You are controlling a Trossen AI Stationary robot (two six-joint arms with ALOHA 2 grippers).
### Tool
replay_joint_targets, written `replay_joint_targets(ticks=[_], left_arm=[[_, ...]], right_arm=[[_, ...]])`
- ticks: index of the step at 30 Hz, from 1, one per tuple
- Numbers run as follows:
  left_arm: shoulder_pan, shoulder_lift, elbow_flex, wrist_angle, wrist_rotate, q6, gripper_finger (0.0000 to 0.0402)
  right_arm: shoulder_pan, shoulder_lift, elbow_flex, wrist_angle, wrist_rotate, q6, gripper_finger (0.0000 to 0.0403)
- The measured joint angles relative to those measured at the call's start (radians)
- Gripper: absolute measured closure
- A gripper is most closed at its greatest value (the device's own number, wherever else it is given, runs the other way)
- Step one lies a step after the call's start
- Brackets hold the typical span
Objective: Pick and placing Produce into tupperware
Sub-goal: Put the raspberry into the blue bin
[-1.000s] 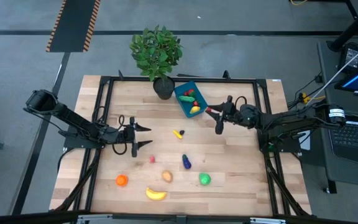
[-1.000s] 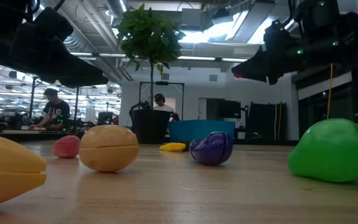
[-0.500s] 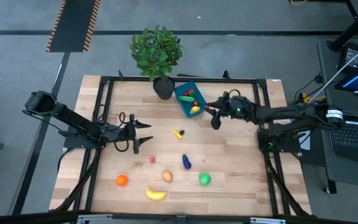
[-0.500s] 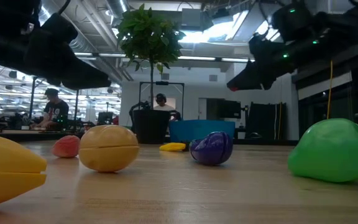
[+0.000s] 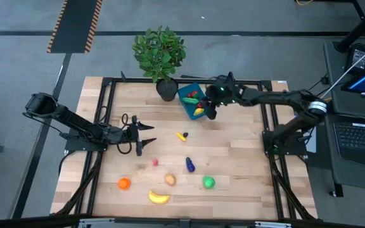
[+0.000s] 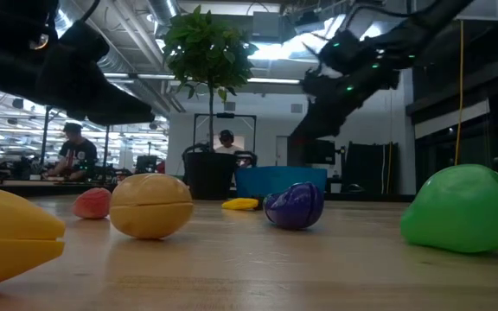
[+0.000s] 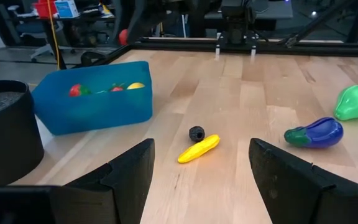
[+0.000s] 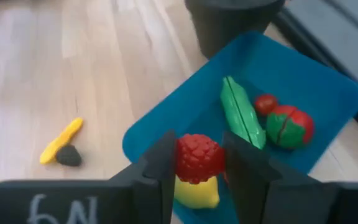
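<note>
Hanging over the right edge of the open blue plastic tupperware (image 5: 192, 101), the right gripper (image 8: 196, 163) is seen with its two dark fingers closed on a bumpy red toy raspberry (image 8: 198, 157). In the right wrist view the berry is held above the container's blue rim, and just under it a yellow lemon-like piece (image 8: 196, 192) can be made out. Farther inside the container a long green pod-shaped vegetable (image 8: 239, 114), a small red berry (image 8: 265, 103) and a rounded red-and-green fruit (image 8: 288, 127) are lying. The container itself is set at the far side of the wooden table (image 5: 246, 183), just beside the dark pot of the leafy green plant (image 5: 160, 54).

The left gripper (image 5: 143, 137) is held over the left-centre of the table with its fingers spread wide and nothing between them. In its wrist view a slim yellow toy vegetable (image 7: 199, 149) is seen ahead on the boards, touching a small dark round piece (image 7: 196, 133).

The remaining produce is scattered toward the near side: a small pink-red piece (image 5: 155, 162), a purple eggplant (image 5: 189, 165), a tan potato (image 5: 170, 180), a green apple (image 5: 208, 182), an orange (image 5: 124, 183) and a yellow banana (image 5: 159, 197). All of these lie well apart from both grippers.
</note>
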Motion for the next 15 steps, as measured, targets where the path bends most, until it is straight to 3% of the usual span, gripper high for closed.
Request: replay_joint_targets(ticks=[11,15], left_arm=[[0.0,0.0,0.0,-0.033,0.0,0.0,0.0149],[0.0,0.0,0.0,-0.038,0.0,0.0,0.0149]], right_arm=[[-0.09,0.228,0.365,-0.401,-0.017,-0.061,0.0289],[-0.102,0.281,0.448,-0.469,-0.011,-0.061,0.0289]])
